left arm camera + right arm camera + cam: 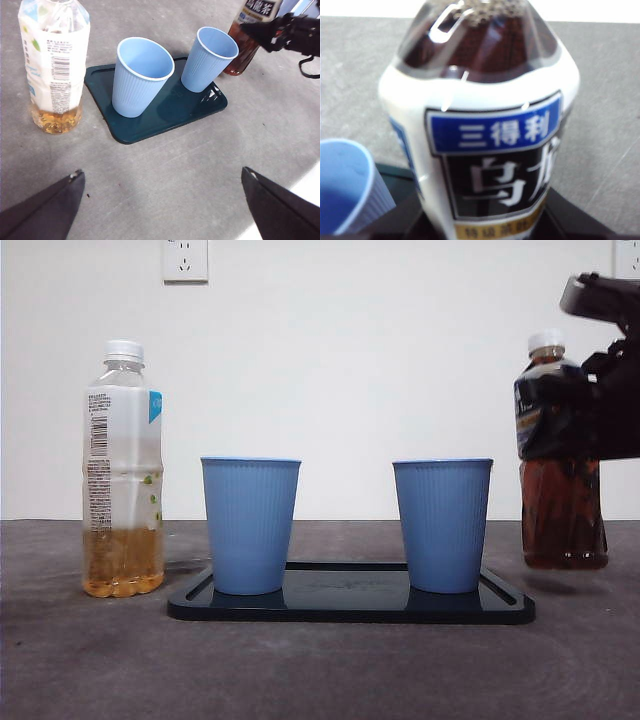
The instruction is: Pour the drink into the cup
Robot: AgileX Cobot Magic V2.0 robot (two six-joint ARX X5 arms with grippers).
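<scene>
**Mia:** Where is the drink?

**Sam:** The dark tea bottle [560, 490] is at the right side of the worktop [320, 660], next to the tray [350, 605]. It is standing straight up with its white cap on. In the front view its bottom is a little above the worktop, with a soft shadow under it.

**Mia:** Who has it?

**Sam:** The right gripper [600, 405]. Its black jaws are clamped on the label part of the bottle. In the right wrist view the bottle fills almost the whole picture.

**Mia:** And the cups?

**Sam:** Two blue cups stand on the dark tray. One cup [442, 525] is close to the tea bottle. The other cup [250, 525] is nearer to the pale bottle [122, 470]. Both cups are upright, and they look empty from above.

**Mia:** What is the pale bottle?

**Sam:** It has a white label and a bit of yellow drink at the bottom. It stands on the worktop just beside the tray, with its cap on.

**Mia:** What about the other arm?

**Sam:** The left gripper [162, 210] hangs above the worktop, away from the tray. Its jaws are wide apart with nothing between them.
</scene>
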